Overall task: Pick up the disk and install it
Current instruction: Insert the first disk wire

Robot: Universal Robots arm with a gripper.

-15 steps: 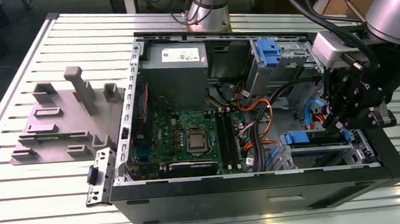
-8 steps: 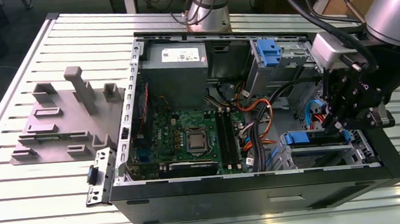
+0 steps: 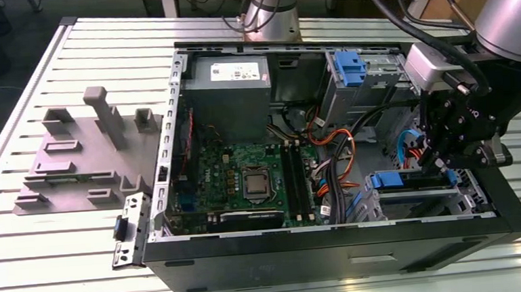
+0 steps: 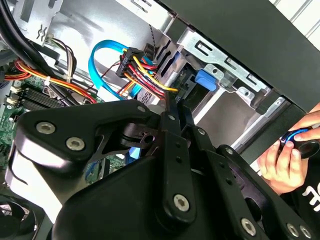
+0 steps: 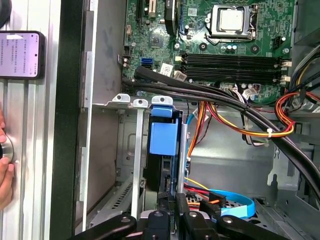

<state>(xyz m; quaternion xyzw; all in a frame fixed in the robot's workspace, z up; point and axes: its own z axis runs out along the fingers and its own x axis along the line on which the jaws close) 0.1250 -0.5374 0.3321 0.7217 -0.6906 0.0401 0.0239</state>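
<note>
The disk stands on edge in a slot of the grey metal drive bay, a dark slab with a blue plastic end piece. In the exterior view it lies in the bay at the case's front right corner, its blue end toward the motherboard. My gripper hangs just over it. In both wrist views the black fingers sit close together, shut, with the tips at the disk's near end. Whether they touch it I cannot tell.
Orange, yellow and black cable bundles and a blue ribbon cable run close beside the bay. The motherboard and grey power supply fill the case's other half. A person's hand rests outside the case wall, beside a phone.
</note>
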